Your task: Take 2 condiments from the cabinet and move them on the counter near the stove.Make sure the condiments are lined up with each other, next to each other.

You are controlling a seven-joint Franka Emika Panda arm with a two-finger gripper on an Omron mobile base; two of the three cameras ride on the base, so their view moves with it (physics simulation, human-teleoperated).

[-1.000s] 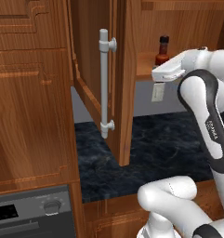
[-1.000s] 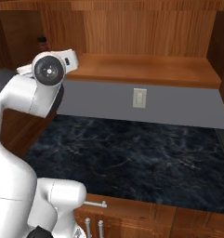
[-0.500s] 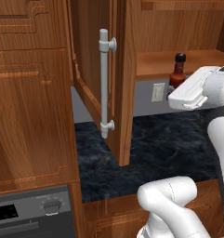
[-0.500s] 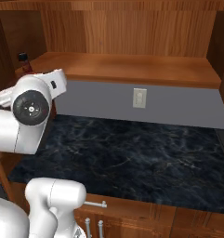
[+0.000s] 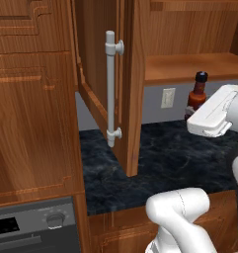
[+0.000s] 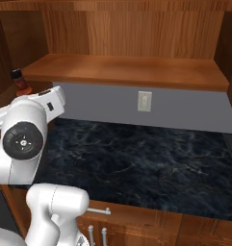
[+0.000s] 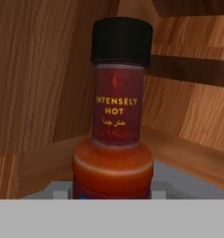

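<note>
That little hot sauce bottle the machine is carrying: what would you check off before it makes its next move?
1. Hot sauce bottle gripped by the end effector: ok, shut on it.
2. Bottle upright, black cap on: ok.
3. Bottle out of the cabinet: ok, it hangs below the shelf.
4. Counter bare where it could land: ok.
5. Stove position: cannot tell.
6. Open cabinet door clear of the arm: ok.

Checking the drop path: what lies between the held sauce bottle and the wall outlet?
In the left base view, just bare grey wall separates the sauce bottle from the wall outlet; below them the counter is bare too.
</note>
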